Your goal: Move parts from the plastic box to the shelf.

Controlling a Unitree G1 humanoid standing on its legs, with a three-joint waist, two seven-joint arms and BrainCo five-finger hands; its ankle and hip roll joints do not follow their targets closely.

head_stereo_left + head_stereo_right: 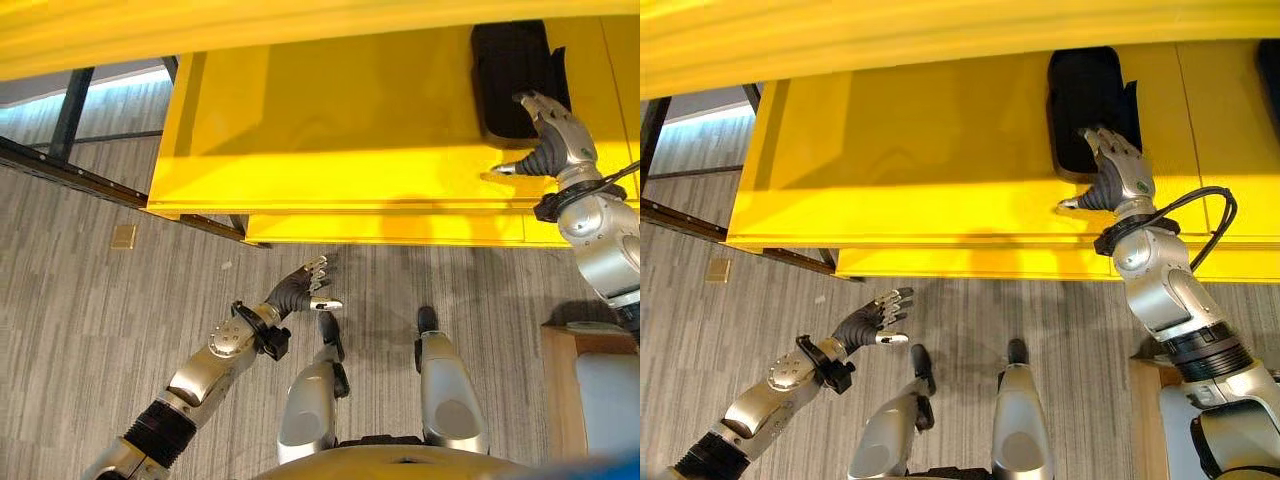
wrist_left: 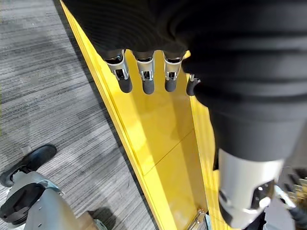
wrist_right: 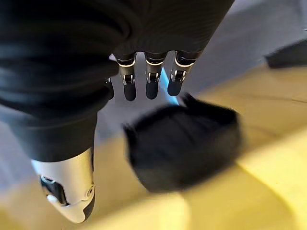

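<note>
1. Left eye view: we saw the right hand (image 1: 553,140) up over the yellow shelf (image 1: 330,120), fingers straight and relaxed, holding nothing, at the near edge of the black part (image 1: 510,80), which lay flat on the shelf. We judged this the release step; a good finish would mean lifting straight off without dragging the part toward the front lip.
2. Right eye view: the left hand (image 1: 872,320) hung low over the grey floor (image 1: 700,330), fingers loosely spread, empty, well apart from the shelf. A second dark thing sat at the far right shelf edge, too cropped for us to identify. Much bare yellow surface lay left of the part, so there was room for more.
3. Left wrist view: straight fingers (image 2: 144,76) pointed along the shelf's front edge; clear floor beside it.
4. Right wrist view: fingers (image 3: 151,76) extended above the blurred black part; the overhanging upper board looked like the main limit on lifting.
</note>
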